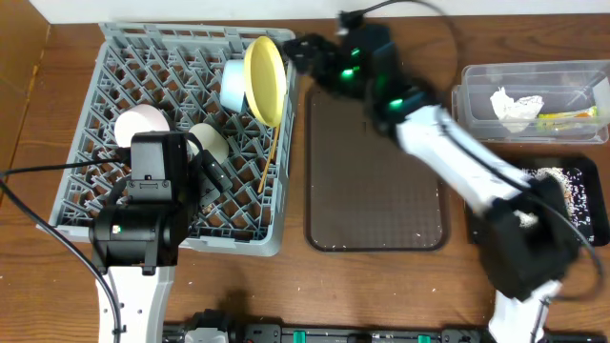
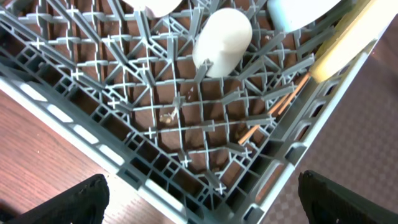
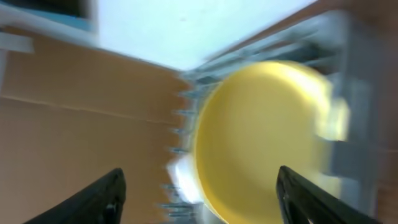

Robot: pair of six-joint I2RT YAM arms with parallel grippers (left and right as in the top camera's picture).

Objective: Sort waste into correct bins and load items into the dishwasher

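Observation:
The grey dish rack (image 1: 229,238) holds the pale yellow plate (image 1: 265,78) upright, the light blue bowl (image 1: 233,84), the pinkish-white bowl (image 1: 141,122), the cream cup (image 1: 210,141) and the chopsticks (image 1: 270,157). My left gripper (image 2: 202,199) is open and empty above the rack's front right corner (image 2: 261,180); the cup (image 2: 222,40) and chopsticks (image 2: 273,112) lie beyond it. My right gripper (image 1: 303,52) is open and empty just right of the plate, which fills the blurred right wrist view (image 3: 267,137). The napkin (image 1: 515,107) and wrapper (image 1: 570,118) lie in the clear tub (image 1: 534,69). Crumbs (image 1: 572,186) lie in the black bin (image 1: 596,229).
The dark brown flat tray (image 1: 376,171) lies between the rack and the bins, empty. The right arm stretches across it from the front right. The table is brown wood.

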